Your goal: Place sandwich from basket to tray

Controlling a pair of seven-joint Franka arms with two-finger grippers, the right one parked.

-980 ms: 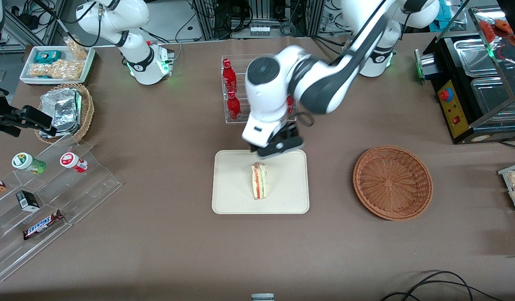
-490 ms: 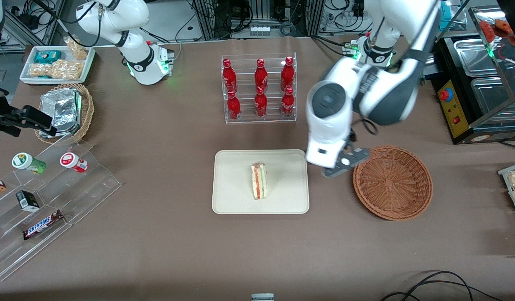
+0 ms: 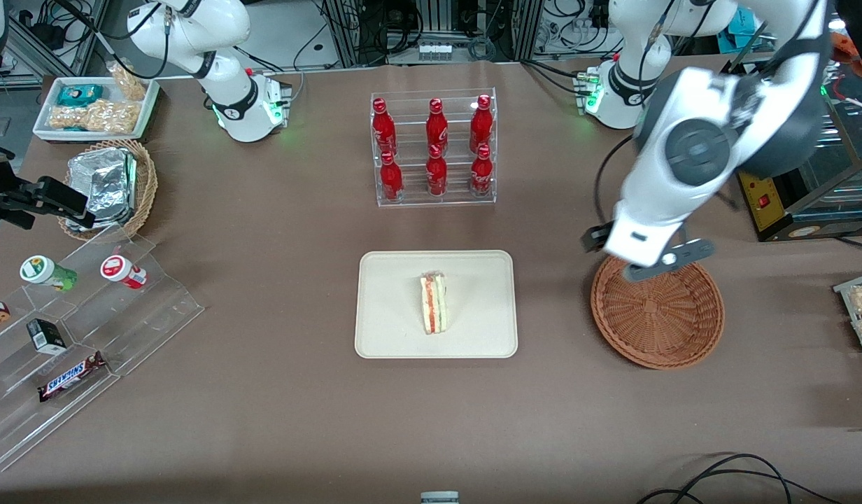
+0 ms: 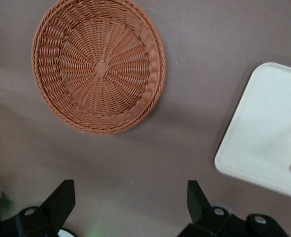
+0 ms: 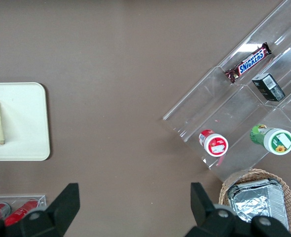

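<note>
And the left arm is swinging clear: a second ago its claw (image 3: pixel 648 262) was hanging right over the tray (image 3: pixel 389 336), half a second ago it was passing between tray and basket (image 3: pixel 690 350), and now it is hovering above the basket's rim on the side farther from the front camera. The sandwich (image 3: pixel 434 302) is not going with it; it is sitting on the tray, resting near the middle with its striped filling side showing, exactly where it lay through the whole retreat. The basket is lying empty, bare wicker all the way to the centre in the wrist view (image 4: pixel 98 66). So the delivery is looking done, and the arm appears to be simply pulling back toward its own end of the desk (image 3: pixel 263 420). As for the claw, its two fingers (image 4: pixel 61 202) are standing wide apart in the wrist view, holding nothing and touching nothing, well above the desk
</note>
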